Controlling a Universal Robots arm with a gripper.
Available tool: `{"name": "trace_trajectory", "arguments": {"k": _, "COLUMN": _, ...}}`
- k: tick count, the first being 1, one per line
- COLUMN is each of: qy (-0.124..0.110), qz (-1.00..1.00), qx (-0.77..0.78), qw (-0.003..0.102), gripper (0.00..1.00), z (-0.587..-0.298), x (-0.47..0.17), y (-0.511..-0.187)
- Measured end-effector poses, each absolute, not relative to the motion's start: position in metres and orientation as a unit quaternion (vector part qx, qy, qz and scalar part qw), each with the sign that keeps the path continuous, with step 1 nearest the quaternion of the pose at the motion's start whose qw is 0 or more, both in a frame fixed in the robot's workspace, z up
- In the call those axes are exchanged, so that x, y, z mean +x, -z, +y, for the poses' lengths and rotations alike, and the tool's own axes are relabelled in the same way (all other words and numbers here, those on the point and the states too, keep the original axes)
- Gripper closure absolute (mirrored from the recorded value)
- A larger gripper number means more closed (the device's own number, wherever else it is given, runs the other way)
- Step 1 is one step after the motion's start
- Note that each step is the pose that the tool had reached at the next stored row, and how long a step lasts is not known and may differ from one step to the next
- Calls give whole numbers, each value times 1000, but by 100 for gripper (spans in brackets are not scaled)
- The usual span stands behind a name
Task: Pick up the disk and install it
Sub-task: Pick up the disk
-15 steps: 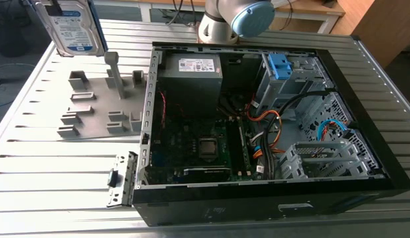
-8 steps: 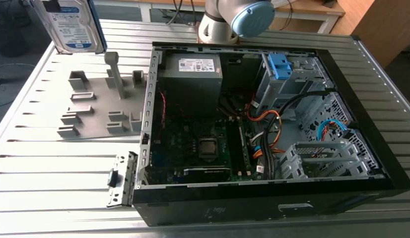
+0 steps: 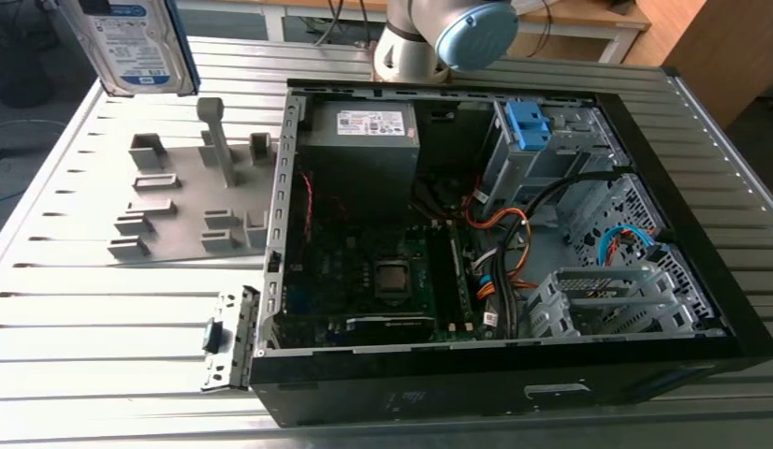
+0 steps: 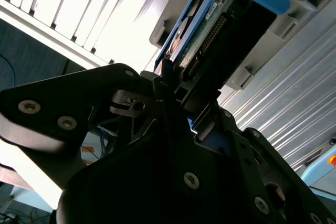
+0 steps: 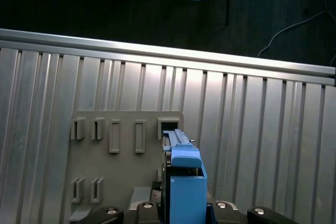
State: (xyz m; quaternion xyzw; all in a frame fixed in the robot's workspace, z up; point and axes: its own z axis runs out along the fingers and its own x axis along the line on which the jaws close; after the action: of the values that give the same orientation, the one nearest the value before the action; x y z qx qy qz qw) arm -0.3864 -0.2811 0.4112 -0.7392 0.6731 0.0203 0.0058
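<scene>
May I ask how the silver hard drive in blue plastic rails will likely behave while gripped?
The silver hard drive in blue plastic rails looks stiff, a flat metal slab unlikely to flex. Its exposed green circuit board suggests fragility. Gripped at one end by the hand, it might pivot.

- Exterior view: even, bright overhead light; the ribbed worktop shines pale, with soft glare along its ribs.
- The open computer case is dim inside, its corners in shadow.
- Second wrist view: the gripper is a near-black mass, the disk is slightly soft, and the worktop ribs behind are blown out white.
- First wrist view: the floor is dark; a bright streak runs along the worktop's edge.
</scene>
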Motion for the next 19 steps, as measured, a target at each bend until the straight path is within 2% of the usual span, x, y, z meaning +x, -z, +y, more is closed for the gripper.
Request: {"name": "trace_trajectory", "arguments": {"k": 19, "qy": -20, "qz": 673, "qx": -739, "qw": 6, "gripper": 64, "z": -281, "x": -386, "y": -438}}
